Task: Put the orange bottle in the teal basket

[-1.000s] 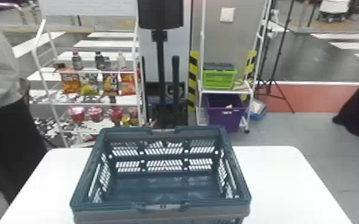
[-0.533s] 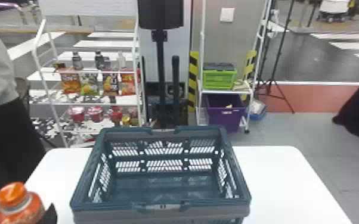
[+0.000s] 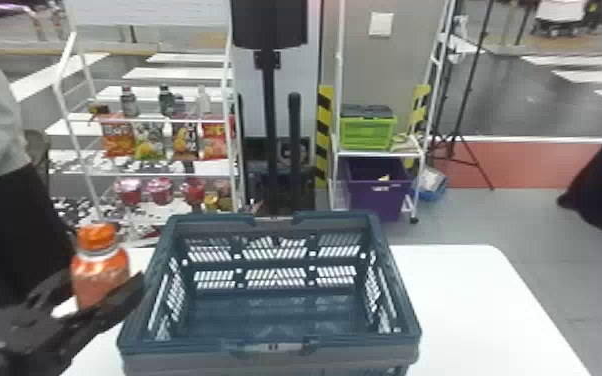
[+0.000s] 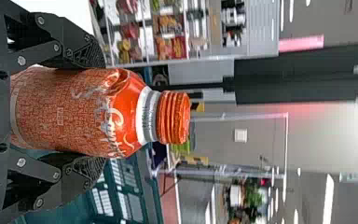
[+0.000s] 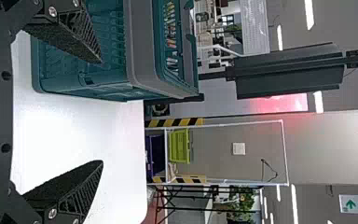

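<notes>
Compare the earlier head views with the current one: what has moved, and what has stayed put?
The orange bottle, gripped by the left end effector, has moved up and rightward from the head view's lower left corner to beside the left side of the teal basket. Nothing was visibly let go. The basket and white table stayed put.

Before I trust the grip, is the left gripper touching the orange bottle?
Touching. The left wrist view shows the left gripper with a finger against each side of the orange bottle.
</notes>
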You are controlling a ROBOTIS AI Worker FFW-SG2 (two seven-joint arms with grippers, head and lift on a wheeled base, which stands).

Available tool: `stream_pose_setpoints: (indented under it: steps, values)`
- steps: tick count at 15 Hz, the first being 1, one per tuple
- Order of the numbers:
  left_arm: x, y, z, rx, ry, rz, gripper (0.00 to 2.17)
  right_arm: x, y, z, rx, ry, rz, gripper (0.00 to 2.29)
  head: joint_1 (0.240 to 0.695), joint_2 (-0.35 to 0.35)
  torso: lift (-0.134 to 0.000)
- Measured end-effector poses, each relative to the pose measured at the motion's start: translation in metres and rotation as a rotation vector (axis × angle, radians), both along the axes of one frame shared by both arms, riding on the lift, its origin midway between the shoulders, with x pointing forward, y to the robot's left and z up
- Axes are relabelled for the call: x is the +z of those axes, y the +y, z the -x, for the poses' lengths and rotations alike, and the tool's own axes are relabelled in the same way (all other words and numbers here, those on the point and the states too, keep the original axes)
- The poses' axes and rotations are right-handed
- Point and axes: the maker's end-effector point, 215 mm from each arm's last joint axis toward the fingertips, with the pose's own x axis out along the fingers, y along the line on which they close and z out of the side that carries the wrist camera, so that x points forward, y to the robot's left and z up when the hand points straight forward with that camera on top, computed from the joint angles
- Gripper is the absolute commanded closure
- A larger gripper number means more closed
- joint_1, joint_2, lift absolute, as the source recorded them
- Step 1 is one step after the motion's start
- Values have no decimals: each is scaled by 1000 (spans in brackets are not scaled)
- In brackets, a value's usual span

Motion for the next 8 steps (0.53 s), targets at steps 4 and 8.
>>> stream_pose_setpoints:
  steps: [4,8]
  values:
    - [5,-51,-42,-201,-1,-40,559,-4,0,1,-12,7,13,127,499,0,0]
    - [-25,-105,-82,-403,76,-140,559,-10,-3,2,-33,15,20,127,499,0,0]
